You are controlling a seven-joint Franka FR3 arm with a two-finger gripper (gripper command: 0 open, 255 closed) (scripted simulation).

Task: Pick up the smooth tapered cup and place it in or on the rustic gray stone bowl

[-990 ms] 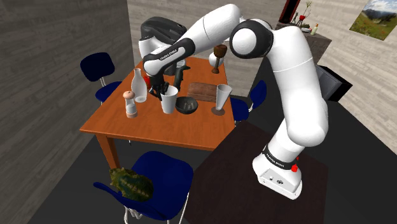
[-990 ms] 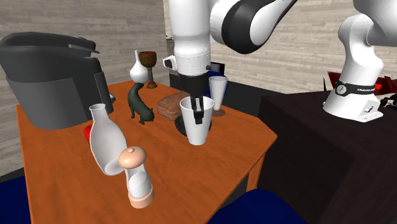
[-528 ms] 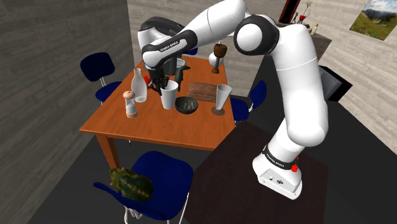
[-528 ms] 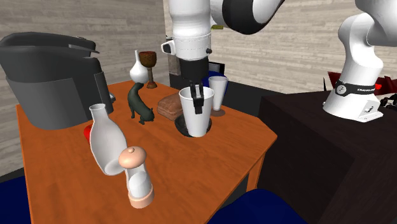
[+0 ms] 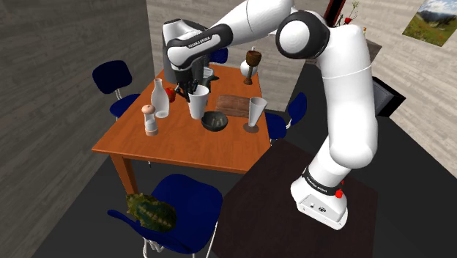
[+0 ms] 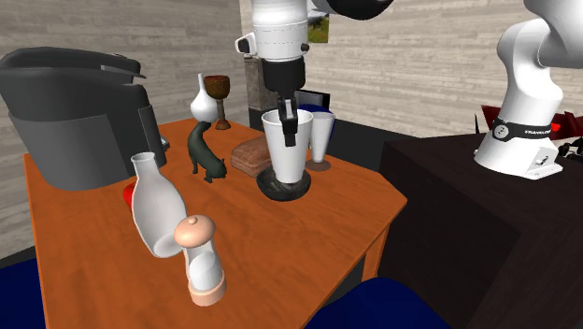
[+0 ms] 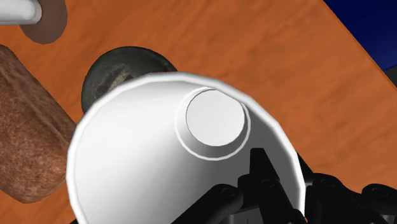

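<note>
A plain white tapered cup (image 6: 286,154) hangs upright above the wooden table (image 6: 318,243), with my black gripper (image 6: 289,121) shut on its rim, one finger inside and one outside. The dark grey stone bowl (image 6: 283,190) rests on the table right under and behind the cup's base in the second exterior view. From the shoulder view the cup (image 5: 196,105) is raised just left of the bowl (image 5: 214,122), gripper (image 5: 192,90) above it. In the wrist view the cup (image 7: 146,153) is clasped by the gripper (image 7: 289,181), and the bowl (image 7: 118,67) peeks past its rim.
On the table stand a dark coffee machine (image 6: 65,112), a white bottle (image 6: 154,210), a pale shaker (image 6: 199,266), a dark cat figurine (image 6: 206,157), a brown block (image 6: 248,154), a tall pale glass (image 6: 319,138) and a goblet (image 6: 218,95). Blue chairs (image 5: 179,201) surround it.
The gripper has lifted the cup off the table and carried it up and toward the bowl; the cup's base now overlaps the bowl in the second exterior view.
</note>
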